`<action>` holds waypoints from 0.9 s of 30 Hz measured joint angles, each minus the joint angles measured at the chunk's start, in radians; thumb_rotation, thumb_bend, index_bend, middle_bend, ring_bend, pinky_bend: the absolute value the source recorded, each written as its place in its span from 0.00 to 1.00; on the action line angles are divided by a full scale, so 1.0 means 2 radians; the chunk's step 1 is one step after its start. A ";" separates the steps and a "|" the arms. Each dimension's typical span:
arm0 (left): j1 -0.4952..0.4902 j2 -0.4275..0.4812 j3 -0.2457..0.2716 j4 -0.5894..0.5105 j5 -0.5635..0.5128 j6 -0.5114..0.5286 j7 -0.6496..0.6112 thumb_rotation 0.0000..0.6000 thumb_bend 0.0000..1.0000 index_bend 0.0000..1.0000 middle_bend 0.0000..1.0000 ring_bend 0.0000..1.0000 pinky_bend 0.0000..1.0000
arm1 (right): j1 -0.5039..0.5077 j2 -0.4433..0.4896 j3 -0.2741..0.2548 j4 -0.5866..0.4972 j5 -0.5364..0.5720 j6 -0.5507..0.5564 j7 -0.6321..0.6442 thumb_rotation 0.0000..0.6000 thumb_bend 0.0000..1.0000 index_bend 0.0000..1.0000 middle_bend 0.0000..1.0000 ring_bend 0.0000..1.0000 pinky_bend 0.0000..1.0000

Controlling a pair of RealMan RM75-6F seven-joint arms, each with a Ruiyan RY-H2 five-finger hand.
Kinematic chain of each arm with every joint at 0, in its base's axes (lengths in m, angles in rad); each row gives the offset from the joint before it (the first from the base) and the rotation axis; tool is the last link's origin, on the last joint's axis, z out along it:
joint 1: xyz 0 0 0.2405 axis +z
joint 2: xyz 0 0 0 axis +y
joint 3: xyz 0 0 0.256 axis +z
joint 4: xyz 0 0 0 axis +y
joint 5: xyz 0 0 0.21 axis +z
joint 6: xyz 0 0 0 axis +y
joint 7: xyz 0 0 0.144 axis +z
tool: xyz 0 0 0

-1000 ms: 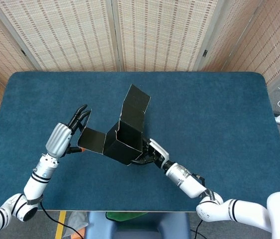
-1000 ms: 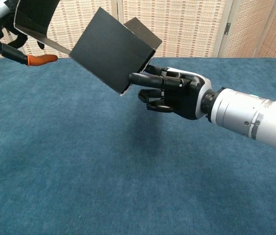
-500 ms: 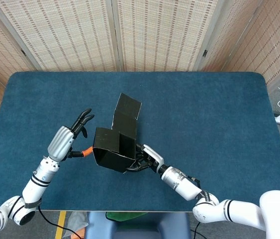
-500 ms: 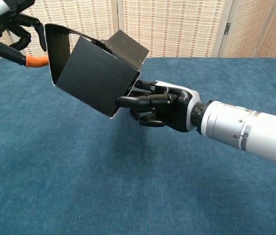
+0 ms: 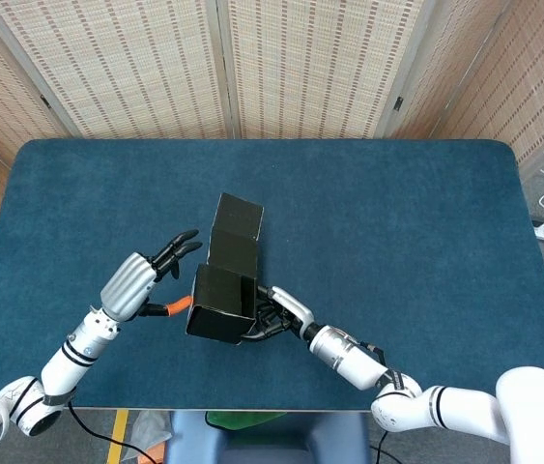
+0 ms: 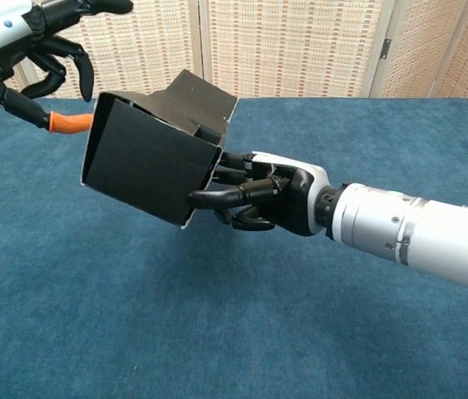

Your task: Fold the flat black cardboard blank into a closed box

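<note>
- Right hand (image 6: 271, 199) grips the box (image 6: 146, 166) at its right end, one finger laid along the lower front edge and the others curled against the side panel behind it.
- From the head view the same right hand (image 5: 276, 314) sits just right of the box (image 5: 221, 302), fingers wrapped onto its near corner.
- Box is partly folded: a dark rectangular tube, tilted, held off the table (image 5: 407, 222) in the chest view, where blue cloth shows under it.
- Its lid flap (image 5: 237, 217) is not closed; it stretches away from the body toward the far side of the table, and in the chest view it rises behind the top edge (image 6: 204, 96).
- Left hand (image 5: 136, 284) holds nothing; fingers are spread and lightly curled, dark fingertips (image 5: 183, 241) pointing toward the box.
- An orange-tipped thumb (image 6: 69, 123) of the left hand (image 6: 26, 37) reaches to the left end of the box; I cannot tell whether it touches.
- Woven screens (image 5: 281, 63) stand behind the table.
</note>
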 measured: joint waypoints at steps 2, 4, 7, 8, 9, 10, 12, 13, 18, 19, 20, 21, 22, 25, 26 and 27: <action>-0.003 -0.004 0.005 0.015 0.011 0.004 0.003 1.00 0.25 0.30 0.25 0.57 0.91 | 0.003 -0.001 -0.001 0.002 0.002 -0.006 -0.009 1.00 0.37 0.44 0.53 0.68 1.00; -0.006 -0.010 0.009 0.032 0.021 0.008 0.005 1.00 0.26 0.34 0.28 0.58 0.91 | 0.006 -0.003 -0.002 0.006 0.005 -0.012 -0.019 1.00 0.37 0.44 0.53 0.68 1.00; -0.009 -0.025 0.017 0.068 0.036 0.017 0.006 1.00 0.26 0.38 0.32 0.60 0.91 | 0.009 -0.008 -0.002 0.015 0.009 -0.017 -0.037 1.00 0.37 0.44 0.53 0.68 1.00; -0.010 -0.033 0.021 0.085 0.042 0.022 0.004 1.00 0.26 0.40 0.33 0.60 0.91 | 0.011 -0.010 -0.002 0.018 0.011 -0.019 -0.044 1.00 0.37 0.44 0.53 0.68 1.00; -0.011 -0.040 0.023 0.098 0.047 0.026 0.003 1.00 0.26 0.40 0.34 0.60 0.91 | 0.012 -0.013 -0.002 0.022 0.013 -0.021 -0.052 1.00 0.37 0.44 0.53 0.68 1.00; -0.012 -0.047 0.026 0.112 0.051 0.030 0.001 1.00 0.26 0.41 0.35 0.60 0.91 | 0.013 -0.015 -0.001 0.026 0.016 -0.023 -0.058 1.00 0.37 0.44 0.53 0.68 1.00; -0.013 -0.065 0.034 0.147 0.060 0.039 -0.005 1.00 0.26 0.42 0.36 0.60 0.91 | 0.016 -0.021 0.000 0.035 0.021 -0.028 -0.072 1.00 0.37 0.44 0.53 0.68 1.00; -0.013 -0.073 0.037 0.162 0.063 0.043 -0.008 1.00 0.26 0.42 0.36 0.60 0.91 | 0.016 -0.025 0.000 0.039 0.024 -0.029 -0.077 1.00 0.37 0.44 0.53 0.68 1.00; -0.014 -0.123 0.053 0.246 0.073 0.061 -0.028 1.00 0.26 0.43 0.37 0.61 0.91 | 0.020 -0.044 0.001 0.064 0.034 -0.036 -0.103 1.00 0.37 0.44 0.53 0.68 1.00; -0.014 -0.131 0.056 0.260 0.074 0.063 -0.032 1.00 0.26 0.43 0.38 0.61 0.91 | 0.021 -0.047 0.002 0.069 0.035 -0.038 -0.107 1.00 0.37 0.44 0.53 0.68 1.00; -0.014 -0.141 0.059 0.278 0.074 0.064 -0.037 1.00 0.26 0.43 0.38 0.61 0.91 | 0.021 -0.051 0.002 0.074 0.036 -0.039 -0.111 1.00 0.37 0.44 0.53 0.68 1.00; -0.014 -0.149 0.062 0.291 0.075 0.065 -0.041 1.00 0.25 0.43 0.38 0.61 0.91 | 0.023 -0.055 0.002 0.080 0.038 -0.040 -0.116 1.00 0.37 0.44 0.53 0.68 1.00; -0.014 -0.156 0.064 0.303 0.075 0.065 -0.045 1.00 0.25 0.43 0.38 0.61 0.91 | 0.023 -0.058 0.003 0.085 0.039 -0.041 -0.120 1.00 0.37 0.44 0.53 0.68 1.00; -0.013 -0.179 0.073 0.344 0.074 0.067 -0.057 1.00 0.26 0.43 0.38 0.61 0.90 | 0.026 -0.071 0.004 0.105 0.041 -0.044 -0.134 1.00 0.37 0.44 0.53 0.68 1.00; -0.013 -0.187 0.076 0.360 0.074 0.068 -0.061 1.00 0.26 0.43 0.38 0.61 0.90 | 0.027 -0.075 0.004 0.111 0.042 -0.045 -0.139 1.00 0.37 0.44 0.53 0.68 1.00; -0.012 -0.194 0.078 0.372 0.074 0.068 -0.064 1.00 0.26 0.43 0.38 0.61 0.90 | 0.028 -0.080 0.005 0.120 0.044 -0.046 -0.146 1.00 0.37 0.44 0.53 0.68 1.00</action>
